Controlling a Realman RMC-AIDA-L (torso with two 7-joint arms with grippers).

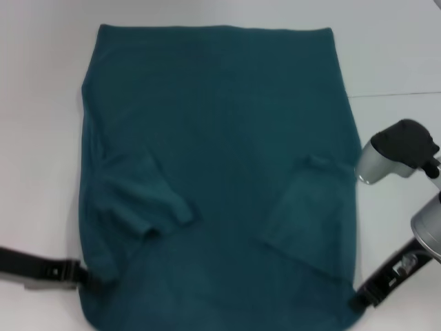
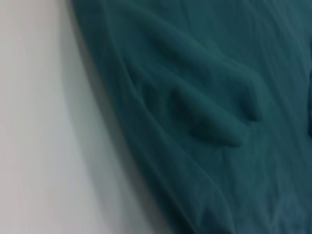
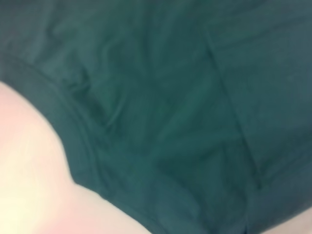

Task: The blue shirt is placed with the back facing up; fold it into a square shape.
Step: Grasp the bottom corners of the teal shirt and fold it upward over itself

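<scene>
The blue shirt lies flat on the white table, plain side up, its straight hem at the far end. Both short sleeves are folded inward onto the body, one at the left and one at the right. My left gripper meets the shirt's near left edge, where the cloth bunches slightly. At the near right corner my right gripper touches the fabric. The left wrist view shows the folded sleeve beside bare table; the right wrist view shows a curved shirt edge.
The right arm's silver and black joint hangs over the table just right of the shirt. A thin seam line crosses the table at the far right. Bare white table surrounds the shirt on the left, far and right sides.
</scene>
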